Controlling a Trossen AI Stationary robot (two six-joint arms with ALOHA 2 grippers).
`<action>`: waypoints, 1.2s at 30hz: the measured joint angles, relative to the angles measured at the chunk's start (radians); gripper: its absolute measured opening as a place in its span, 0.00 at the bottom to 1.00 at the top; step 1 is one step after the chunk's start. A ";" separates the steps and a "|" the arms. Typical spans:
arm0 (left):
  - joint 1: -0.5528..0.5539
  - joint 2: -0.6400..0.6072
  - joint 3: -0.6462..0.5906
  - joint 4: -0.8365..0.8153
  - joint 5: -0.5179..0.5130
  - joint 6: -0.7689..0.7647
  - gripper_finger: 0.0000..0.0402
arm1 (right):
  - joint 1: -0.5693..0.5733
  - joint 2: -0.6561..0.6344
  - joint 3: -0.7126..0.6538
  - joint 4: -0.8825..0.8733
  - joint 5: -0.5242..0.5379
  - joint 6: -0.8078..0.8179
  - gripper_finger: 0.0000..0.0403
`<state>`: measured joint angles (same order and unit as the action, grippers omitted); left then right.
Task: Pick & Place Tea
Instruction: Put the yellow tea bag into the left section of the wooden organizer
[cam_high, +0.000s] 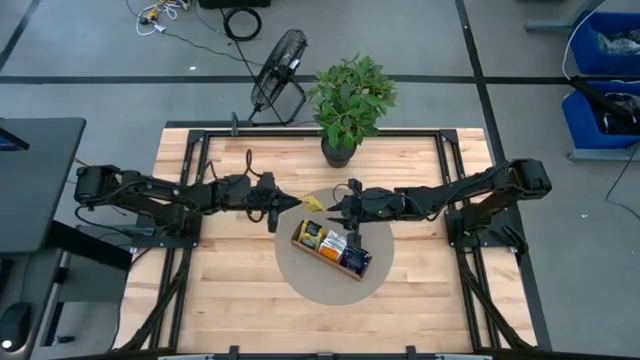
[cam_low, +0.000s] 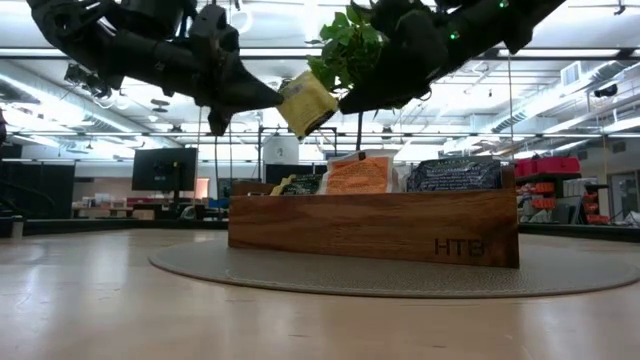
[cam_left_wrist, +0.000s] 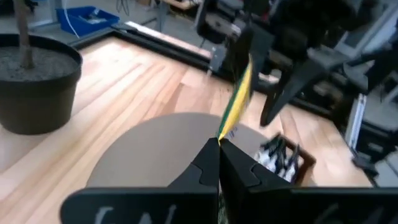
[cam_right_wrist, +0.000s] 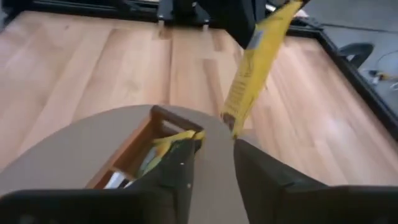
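So this looked like a handoff in mid-air, above the worktop (cam_high: 230, 290) btw the two arms. Left gripper (cam_left_wrist: 219, 142) was clenched on one edge of a yellow tea sachet (cam_low: 306, 103), fingers pinched tight w/ the sachet sticking straight out from the tips. Right gripper (cam_right_wrist: 214, 140) was right at the sachet's other end, but its fingers stood apart w/ a clear gap, so it was released imo, not gripping anything.

Sachet hung up in the air, just beside the plant (cam_high: 349, 98) in the low view, well above the wooden tray (cam_low: 373, 225). Tray sat on a round grey mat (cam_high: 300, 275) mid-worktop and already had other sachets (cam_high: 331, 245) standing upright in its compartments: yellowish, orange, dark blue.

My guess why it was held edge-on: a flat sachet is easier to drop into a narrow slot if it's pinched by one edge and hanging vertical. Still not in the tray tho.
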<state>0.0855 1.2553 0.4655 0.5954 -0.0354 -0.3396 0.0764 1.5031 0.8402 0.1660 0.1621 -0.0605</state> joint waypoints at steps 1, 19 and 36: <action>0.001 -0.010 -0.001 -0.018 0.012 0.009 0.00 | 0.000 -0.012 0.000 -0.016 -0.010 0.005 0.30; 0.002 -0.148 0.066 -0.319 0.361 0.222 0.00 | -0.020 -0.475 -0.370 0.150 -0.087 0.085 0.42; 0.014 -0.031 0.281 -0.699 0.374 0.440 0.00 | -0.021 -0.507 -0.416 0.153 -0.064 0.131 0.43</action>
<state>0.0992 1.2246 0.7461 -0.1040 0.3385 0.1000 0.0555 0.9965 0.4244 0.3195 0.0978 0.0708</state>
